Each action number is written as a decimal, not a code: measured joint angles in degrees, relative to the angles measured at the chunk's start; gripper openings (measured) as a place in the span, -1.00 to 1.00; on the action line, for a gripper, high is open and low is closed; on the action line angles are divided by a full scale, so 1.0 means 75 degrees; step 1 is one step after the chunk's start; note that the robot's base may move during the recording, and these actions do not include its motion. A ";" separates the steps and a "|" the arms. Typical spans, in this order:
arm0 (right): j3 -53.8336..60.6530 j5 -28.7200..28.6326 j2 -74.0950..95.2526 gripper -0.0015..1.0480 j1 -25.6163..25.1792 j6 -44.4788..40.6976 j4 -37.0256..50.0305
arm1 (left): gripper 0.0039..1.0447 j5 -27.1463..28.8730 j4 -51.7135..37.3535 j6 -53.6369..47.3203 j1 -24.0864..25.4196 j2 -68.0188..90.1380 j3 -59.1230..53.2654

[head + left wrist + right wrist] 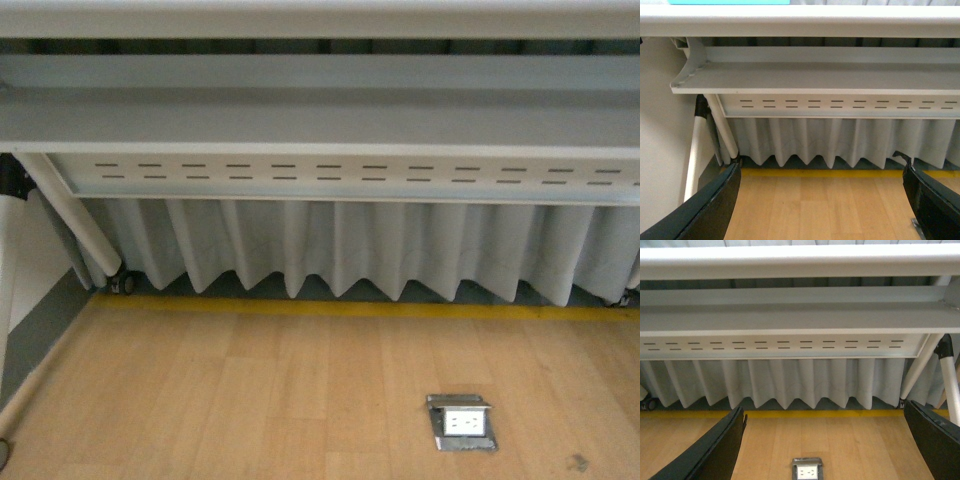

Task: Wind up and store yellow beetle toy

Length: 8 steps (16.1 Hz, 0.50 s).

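The front view shows a wooden floor (250, 400) with a floor socket (462, 423), a yellow line (350, 308), a pleated white curtain (350, 250) and the worktop's underside (320, 120); the yellow beetle toy shows nowhere. In the left wrist view the left pincer (822, 200) is spread, holding nothing. In the right wrist view the right pincer (825, 440) is likewise spread wide above the socket.

Yellow beetle toy: not visible in any view. The front view covers only the grey table frame (320, 110) from below, a pleated curtain (350, 250) and wooden floor (250, 400) with a floor socket (462, 422), no toy among them. Left gripper (820, 165) and right gripper (825, 410) both have fingers spread wide, nothing yellow between them. Toy's look, pose and position cannot be told.
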<state>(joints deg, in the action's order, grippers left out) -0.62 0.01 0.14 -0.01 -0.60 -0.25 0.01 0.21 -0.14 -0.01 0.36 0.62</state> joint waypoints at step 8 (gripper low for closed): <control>0.0000 0.0003 0.0003 0.87 0.0000 0.0000 -0.0006 | 0.88 0.0003 0.0015 0.0000 -0.0003 0.0000 0.0000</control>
<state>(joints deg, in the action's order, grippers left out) -0.62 0.03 0.16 -0.01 -0.60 -0.30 0.03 0.32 -0.14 -0.03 0.36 0.62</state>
